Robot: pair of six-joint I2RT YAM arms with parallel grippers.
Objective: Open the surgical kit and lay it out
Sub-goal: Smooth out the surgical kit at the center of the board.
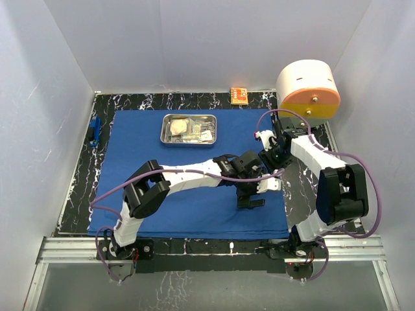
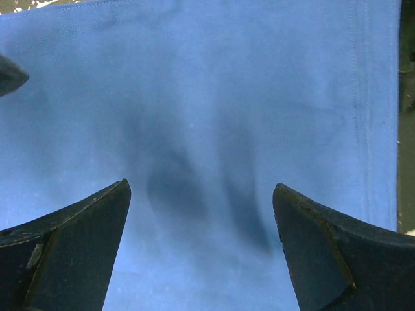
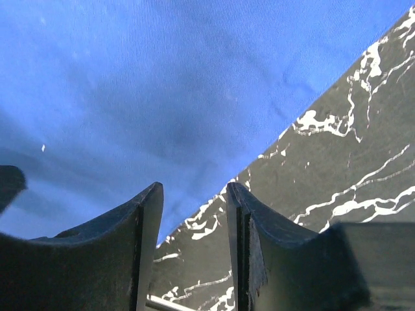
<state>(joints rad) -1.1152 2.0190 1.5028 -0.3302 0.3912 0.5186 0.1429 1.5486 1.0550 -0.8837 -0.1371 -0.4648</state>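
We are seeing even, bright overhead light; soft dark shadows are falling on the blue cloth [image 2: 194, 78] beneath the left gripper [image 2: 201, 186], whose near fingers [image 2: 71, 246] are blurring out of focus.

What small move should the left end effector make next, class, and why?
Probably lift and travel toward the steel tray. The blue cloth already lies spread flat, the left end effector hangs open and empty over it, and the tray holds its contents, not yet laid out.
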